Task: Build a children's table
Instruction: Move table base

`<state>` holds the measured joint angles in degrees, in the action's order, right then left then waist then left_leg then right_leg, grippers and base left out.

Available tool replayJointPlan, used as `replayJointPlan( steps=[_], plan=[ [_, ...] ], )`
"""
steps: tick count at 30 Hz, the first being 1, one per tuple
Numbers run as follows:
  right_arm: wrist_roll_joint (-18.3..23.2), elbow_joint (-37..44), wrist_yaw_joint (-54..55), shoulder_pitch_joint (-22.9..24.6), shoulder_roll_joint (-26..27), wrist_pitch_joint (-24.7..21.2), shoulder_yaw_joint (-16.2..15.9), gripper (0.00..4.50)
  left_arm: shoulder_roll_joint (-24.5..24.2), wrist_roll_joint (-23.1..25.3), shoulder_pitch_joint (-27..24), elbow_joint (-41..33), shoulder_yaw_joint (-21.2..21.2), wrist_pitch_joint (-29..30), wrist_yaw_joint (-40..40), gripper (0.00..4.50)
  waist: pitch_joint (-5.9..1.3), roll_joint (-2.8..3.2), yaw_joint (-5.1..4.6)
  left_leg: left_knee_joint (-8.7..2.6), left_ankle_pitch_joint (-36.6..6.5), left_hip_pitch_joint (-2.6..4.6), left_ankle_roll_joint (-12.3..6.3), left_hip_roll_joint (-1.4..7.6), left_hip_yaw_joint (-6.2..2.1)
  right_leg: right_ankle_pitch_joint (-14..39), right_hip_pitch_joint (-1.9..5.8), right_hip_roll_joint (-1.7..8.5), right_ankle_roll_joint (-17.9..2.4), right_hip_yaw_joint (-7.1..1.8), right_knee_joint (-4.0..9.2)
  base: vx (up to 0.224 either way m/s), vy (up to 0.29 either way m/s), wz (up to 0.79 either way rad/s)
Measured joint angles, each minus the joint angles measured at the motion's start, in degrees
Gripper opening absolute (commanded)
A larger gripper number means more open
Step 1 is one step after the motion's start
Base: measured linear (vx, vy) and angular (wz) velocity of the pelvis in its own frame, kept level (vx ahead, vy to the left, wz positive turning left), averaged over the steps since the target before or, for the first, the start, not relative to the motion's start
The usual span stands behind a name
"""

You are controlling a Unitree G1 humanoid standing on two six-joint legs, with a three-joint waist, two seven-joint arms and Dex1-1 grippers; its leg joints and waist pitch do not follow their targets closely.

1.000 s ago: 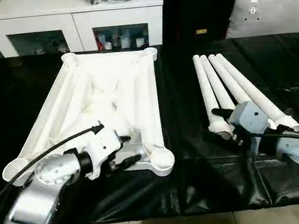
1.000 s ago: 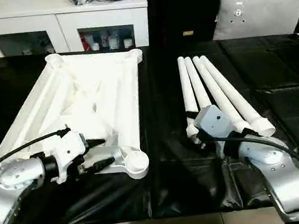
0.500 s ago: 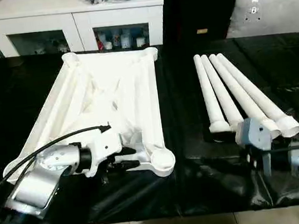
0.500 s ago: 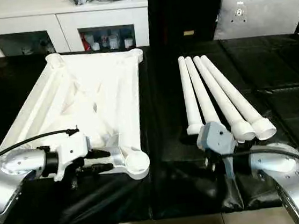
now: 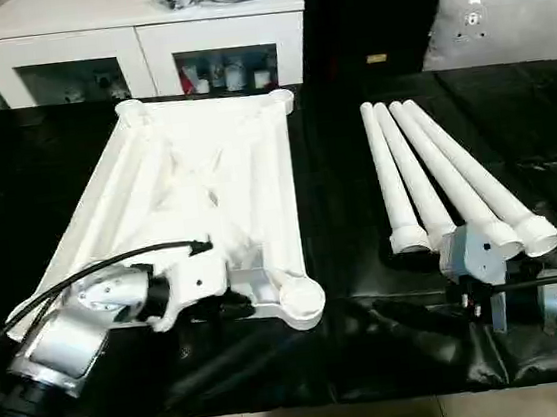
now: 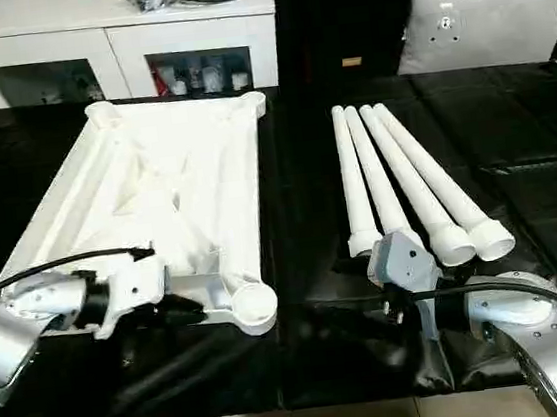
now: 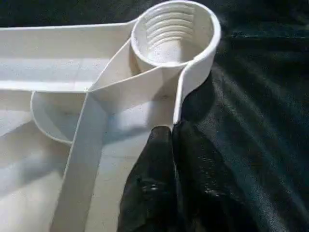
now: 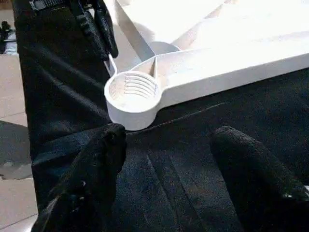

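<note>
White table top (image 5: 206, 187), white legs (image 5: 436, 175); black counter (image 5: 359, 209) cover; black end effector fingers (image 8: 91, 179); grey cushion (image 5: 499, 22).

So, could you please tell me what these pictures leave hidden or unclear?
- Tabletop: its upper face lies against the black cover in both eye views.
- Legs: the near end of one is behind the right wrist housing in the left eye view.
- Cabinet: the items behind its glass are too small to identify.
- Left gripper: the tabletop's rim wall stands between its fingertips.
</note>
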<state>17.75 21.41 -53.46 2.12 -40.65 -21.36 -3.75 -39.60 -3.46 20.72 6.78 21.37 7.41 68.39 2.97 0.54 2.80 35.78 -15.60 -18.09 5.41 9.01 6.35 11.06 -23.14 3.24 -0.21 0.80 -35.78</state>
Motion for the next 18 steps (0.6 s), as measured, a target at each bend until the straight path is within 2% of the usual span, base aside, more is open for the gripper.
replayJointPlan(
  steps=[6,8,10,18],
  plan=[
    [-0.03,0.02,0.33,0.00,0.00,-0.07,-0.01,3.20,0.70,0.22,0.23,0.41,-0.13,0.16,-0.17,0.01,0.00,0.00,0.03,-0.04,0.01,-0.01,-0.01,0.00,0.05,-0.01,0.00,0.01,-0.01,-0.01,0.09,0.000,0.000,0.00],
    [-0.04,0.27,0.41,-0.01,0.00,-0.52,-0.02,3.20,0.89,-0.16,0.40,0.67,-0.15,0.41,-0.17,0.49,0.00,0.00,-0.01,-0.04,0.01,0.00,0.00,0.00,0.05,-0.01,0.00,0.00,-0.02,-0.01,0.08,0.000,0.000,0.00],
    [-0.04,0.47,0.45,-0.02,0.00,-0.68,-0.03,3.20,0.88,-0.17,0.52,0.82,-0.18,1.06,-0.09,0.72,0.00,0.00,-0.06,-0.05,0.01,0.00,0.01,0.01,0.04,-0.01,0.00,0.00,-0.02,0.00,0.08,0.000,0.000,0.00],
    [0.13,1.14,0.86,-0.41,0.02,-1.81,-0.05,3.20,0.51,1.67,0.49,2.14,-0.13,2.37,-0.10,1.32,0.05,0.07,0.41,-0.09,0.01,-0.03,0.00,0.01,0.04,-0.01,0.00,0.00,-0.02,0.01,0.16,0.000,0.000,0.00]
  ],
)
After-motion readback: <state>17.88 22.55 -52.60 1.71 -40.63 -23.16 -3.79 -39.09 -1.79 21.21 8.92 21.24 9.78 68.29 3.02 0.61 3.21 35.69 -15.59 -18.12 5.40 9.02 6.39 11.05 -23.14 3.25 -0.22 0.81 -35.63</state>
